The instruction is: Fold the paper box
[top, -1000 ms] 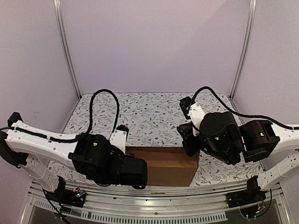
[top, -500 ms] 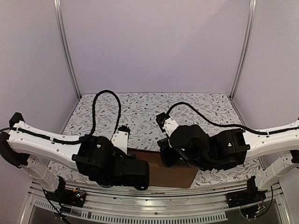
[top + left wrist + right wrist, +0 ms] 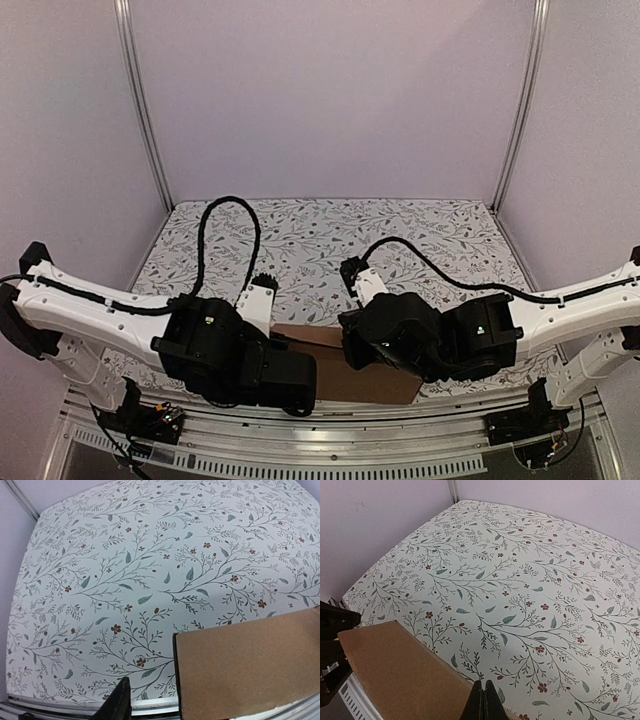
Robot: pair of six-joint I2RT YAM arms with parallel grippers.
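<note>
Since the paper box [image 3: 345, 378] sits mid-near-edge of the desk [image 3: 330, 230], your right tool [image 3: 482, 701] hangs by it pinched shut and empty, probably for pressing, while your left tool is partly open.

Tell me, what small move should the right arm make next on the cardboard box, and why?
Probably press the right end effector slightly downward. Its fingers are shut together, with the tips at the edge of the flat brown top of the paper box. The box's lid is still partly raised, so a light push may seat the top; I cannot see any tabs.
</note>
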